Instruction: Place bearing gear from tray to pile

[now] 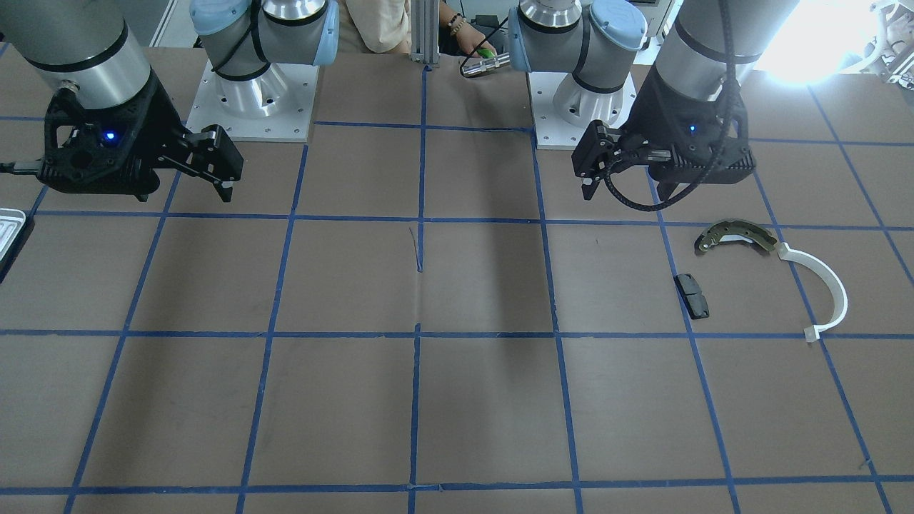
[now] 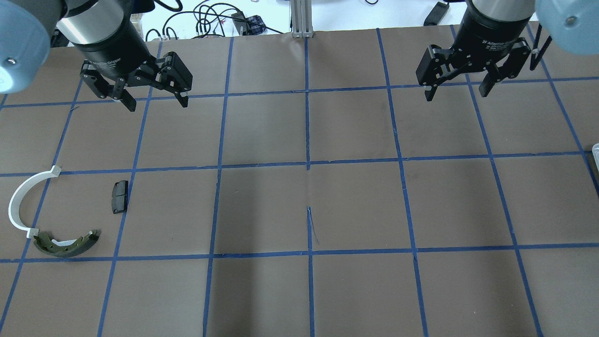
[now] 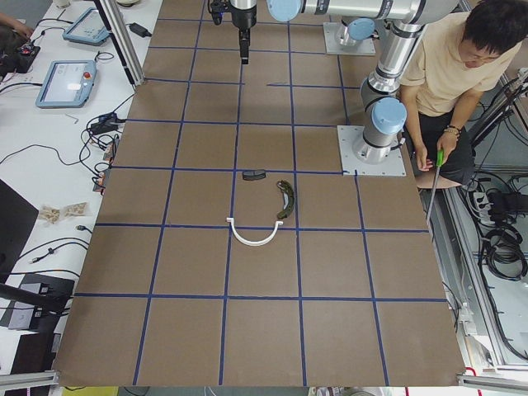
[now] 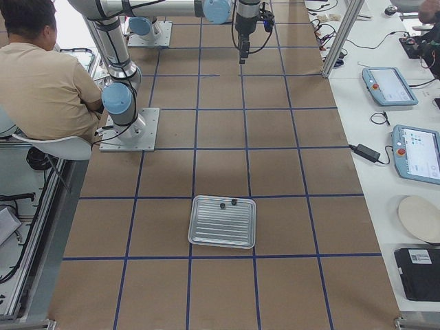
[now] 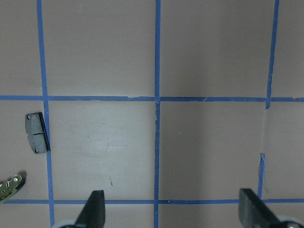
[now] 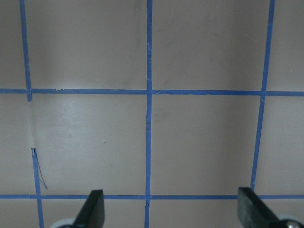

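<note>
The left gripper (image 2: 157,100) and right gripper (image 2: 457,93) hang over the brown table (image 2: 355,201), jaws spread wide, empty. The shallow ribbed silvery tray (image 4: 222,234) sits near the table's right edge and holds two small dark parts (image 4: 221,204), too small to identify. Near the left edge lie a curved bronze-grey metal brake shoe (image 2: 77,249), a thin white plastic arc (image 2: 14,206) and a small black rectangular pad (image 2: 120,196).

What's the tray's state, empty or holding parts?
Not empty. The tray holds two small dark parts by one long edge; the rest of its ribbed floor is bare. Too small to identify.
</note>
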